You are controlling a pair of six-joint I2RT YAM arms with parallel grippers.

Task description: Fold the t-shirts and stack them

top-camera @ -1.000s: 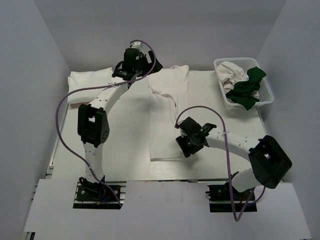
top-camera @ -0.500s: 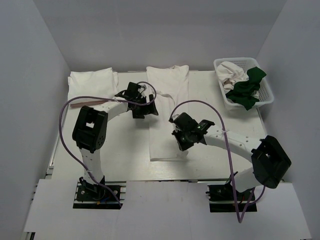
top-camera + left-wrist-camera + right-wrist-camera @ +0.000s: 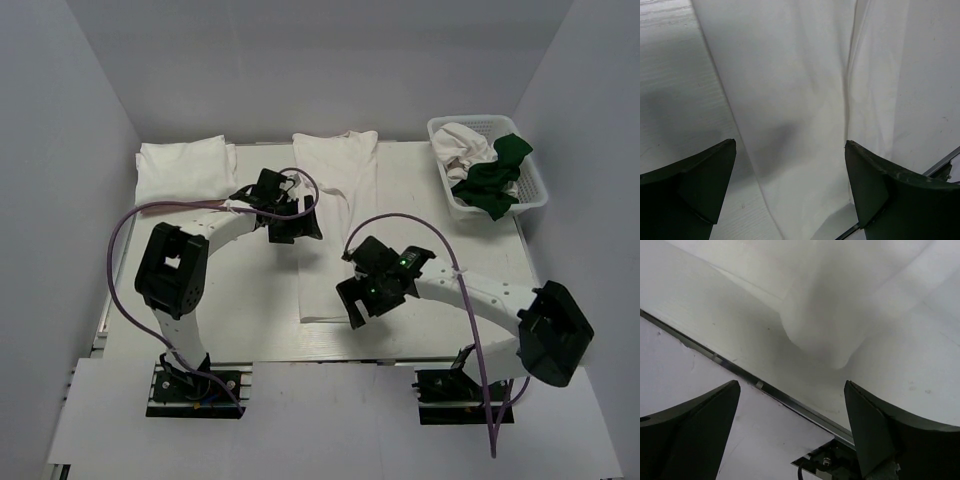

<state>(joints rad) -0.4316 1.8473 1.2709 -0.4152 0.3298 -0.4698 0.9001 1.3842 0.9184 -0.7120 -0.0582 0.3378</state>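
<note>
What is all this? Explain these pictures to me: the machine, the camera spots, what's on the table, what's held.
Two robot arms are bolted at the near edge of the table, each ending in a two-finger gripper. The wide picture comes from a fixed camera overhead. The two close-ups come from wrist cameras, the dark shapes being the fingers. On the table lie a long white t-shirt in the middle, a folded white t-shirt far left, and a basket far right with a dark green t-shirt and white cloth inside. The left gripper and right gripper hang open over the long shirt, holding nothing.
</note>
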